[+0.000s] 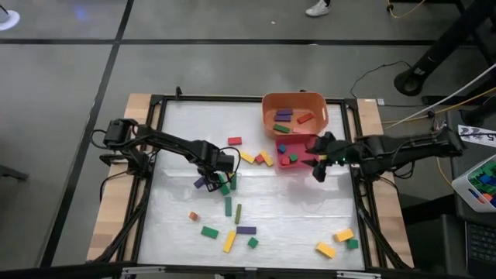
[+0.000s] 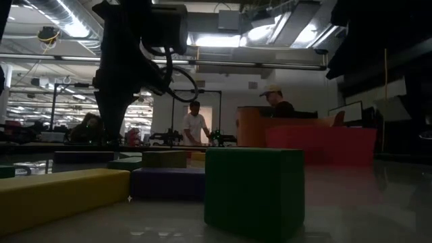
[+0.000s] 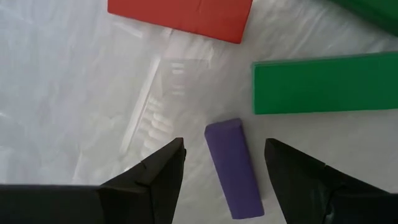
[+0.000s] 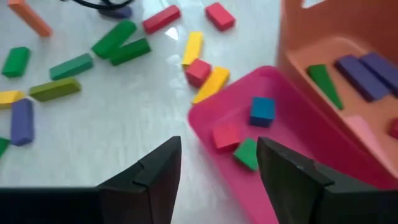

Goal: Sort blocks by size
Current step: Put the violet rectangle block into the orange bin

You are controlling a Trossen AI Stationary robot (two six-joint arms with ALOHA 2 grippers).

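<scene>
The orange bin (image 1: 294, 113) stands at the far side of the table (image 1: 178, 147), and everything else is placed from it here. Inside lie long bars: two purple ones (image 4: 364, 73), a green one (image 4: 324, 82) and a red one (image 1: 304, 118). Touching the bin's near wall is the pink-red tray (image 1: 297, 154), which holds little cubes (a blue one (image 4: 262, 111), a red one (image 4: 226, 134) and a green one (image 4: 248, 153)).

The other blocks lie loose on the table. Just left of the tray sit two yellow bars (image 4: 210, 84) with a red cube (image 4: 198, 71) between them. A red block (image 1: 234, 141) lies left of the bin. More green, yellow, purple and orange pieces are scattered well nearer the front edge.

The right gripper (image 4: 217, 168) hangs over the tray's near right corner, its arm reaching in from the right edge; the fingers stand apart and hold nothing.

The left gripper (image 3: 224, 168) is well left of the bin, pointing down at the table. Its fingers stand apart, one on each side of a purple bar (image 3: 233, 165) without touching it. A green bar (image 3: 323, 84) and a red bar (image 3: 183, 15) lie just beyond.
</scene>
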